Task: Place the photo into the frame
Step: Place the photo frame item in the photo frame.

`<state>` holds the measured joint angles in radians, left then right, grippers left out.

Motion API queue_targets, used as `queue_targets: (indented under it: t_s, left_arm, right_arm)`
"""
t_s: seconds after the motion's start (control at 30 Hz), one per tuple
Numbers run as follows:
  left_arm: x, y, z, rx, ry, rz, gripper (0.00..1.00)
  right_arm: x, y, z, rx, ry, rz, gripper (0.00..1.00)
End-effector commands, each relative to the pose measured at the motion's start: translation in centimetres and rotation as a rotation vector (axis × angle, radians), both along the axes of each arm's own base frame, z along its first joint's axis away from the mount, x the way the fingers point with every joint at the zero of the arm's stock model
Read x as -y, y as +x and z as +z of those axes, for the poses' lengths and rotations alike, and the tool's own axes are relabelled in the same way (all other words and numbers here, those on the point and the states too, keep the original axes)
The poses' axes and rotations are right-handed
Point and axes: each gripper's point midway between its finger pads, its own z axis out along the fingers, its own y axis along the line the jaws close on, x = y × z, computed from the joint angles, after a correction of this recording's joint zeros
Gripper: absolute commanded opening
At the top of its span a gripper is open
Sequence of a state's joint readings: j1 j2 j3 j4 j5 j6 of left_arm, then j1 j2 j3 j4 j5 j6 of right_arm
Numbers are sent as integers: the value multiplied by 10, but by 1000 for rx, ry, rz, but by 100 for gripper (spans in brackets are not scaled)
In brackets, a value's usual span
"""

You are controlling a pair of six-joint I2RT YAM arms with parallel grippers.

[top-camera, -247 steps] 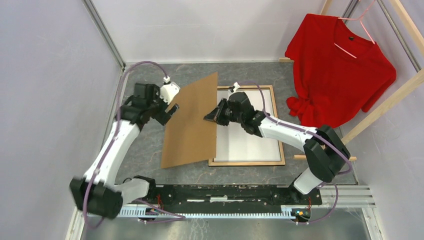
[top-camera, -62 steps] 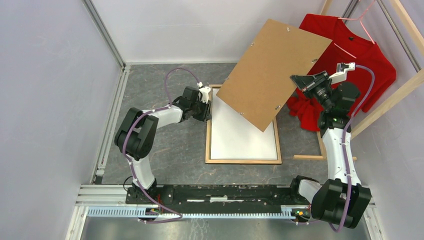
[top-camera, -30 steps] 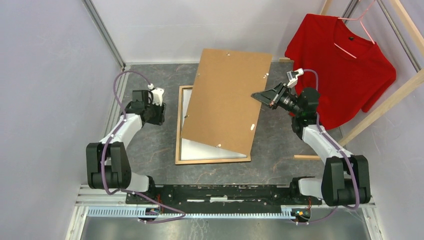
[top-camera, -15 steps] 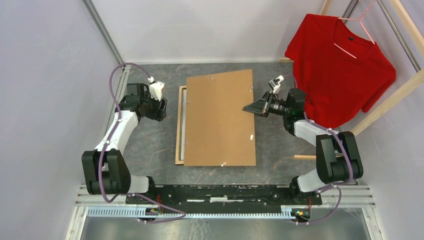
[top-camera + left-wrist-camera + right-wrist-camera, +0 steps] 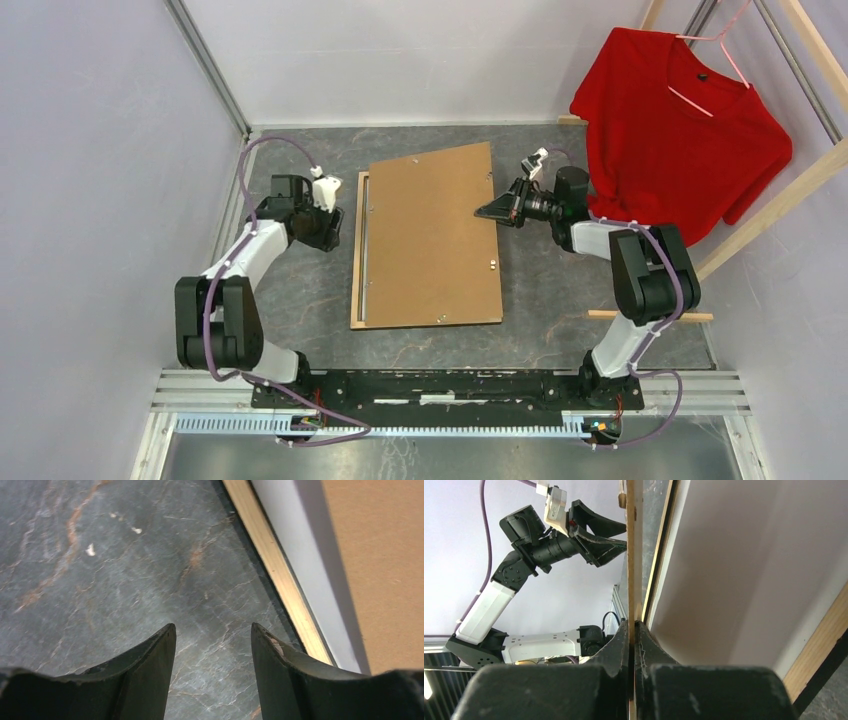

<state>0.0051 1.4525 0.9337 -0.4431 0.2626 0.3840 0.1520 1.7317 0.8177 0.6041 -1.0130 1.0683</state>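
Observation:
The frame [image 5: 357,260] lies back up on the grey table, its light wood left rail showing. The brown backing board [image 5: 430,240] is tilted over it, skewed a little, its right edge raised well up. My right gripper [image 5: 494,212] is shut on that right edge; the right wrist view shows the pads [image 5: 623,635] clamping the thin board [image 5: 632,555]. A white sheet [image 5: 310,565] lies inside the frame under the board; the photo's printed side is hidden. My left gripper [image 5: 335,226] is open and empty over the table [image 5: 125,570], left of the frame rail [image 5: 280,575].
A red shirt [image 5: 680,130] hangs on a wooden rack [image 5: 770,200] at the back right. A wooden strip [image 5: 650,315] lies on the table at the right. Walls close in at the left and back. The arms' mounting rail [image 5: 450,385] runs along the near edge.
My right gripper has brought the board down from high and holds it tilted over the frame. The frame shifted left earlier. My left gripper stayed open near the left rail.

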Motion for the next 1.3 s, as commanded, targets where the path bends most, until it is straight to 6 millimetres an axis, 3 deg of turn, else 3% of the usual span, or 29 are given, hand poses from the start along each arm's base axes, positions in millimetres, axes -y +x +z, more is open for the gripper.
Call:
queue_targets:
  t_s: [0.0,0.37,0.87,1.27]
  left_arm:
    - [12,9,-10,37,53,-86,64]
    - [24,11,-33,22,99,-140,65]
    - [24,12,-55,-28,148,-194,63]
    - [32,10,-56,-41,120,-212,59]
  right_arm:
    - [-10,15,15,59,22,27,0]
    - [-13,24,-20,-18,-12,33,0]
    - [-19,41,-29,-25,-27,31,0]
    - [-21,50,-32,-28,-19,29,0]
